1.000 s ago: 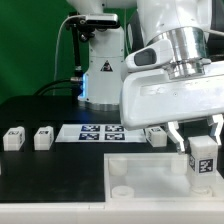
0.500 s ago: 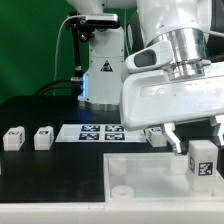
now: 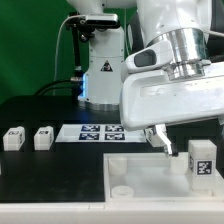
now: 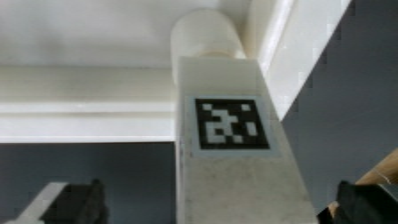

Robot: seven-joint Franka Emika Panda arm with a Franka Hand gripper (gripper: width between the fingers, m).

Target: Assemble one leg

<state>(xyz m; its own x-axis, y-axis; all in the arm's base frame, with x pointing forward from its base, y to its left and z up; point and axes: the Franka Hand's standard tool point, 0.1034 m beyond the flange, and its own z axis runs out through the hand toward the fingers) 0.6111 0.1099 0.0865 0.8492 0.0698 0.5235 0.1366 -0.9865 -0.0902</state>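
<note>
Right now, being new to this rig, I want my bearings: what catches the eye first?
A stubby white leg with a black-and-white tag stands upright on the big white tray at the exterior view's right; the wrist view shows it untouched between the spread fingers of the open hand. Two more legs sit on the black table at the exterior view's left, beside the marker board.
</note>
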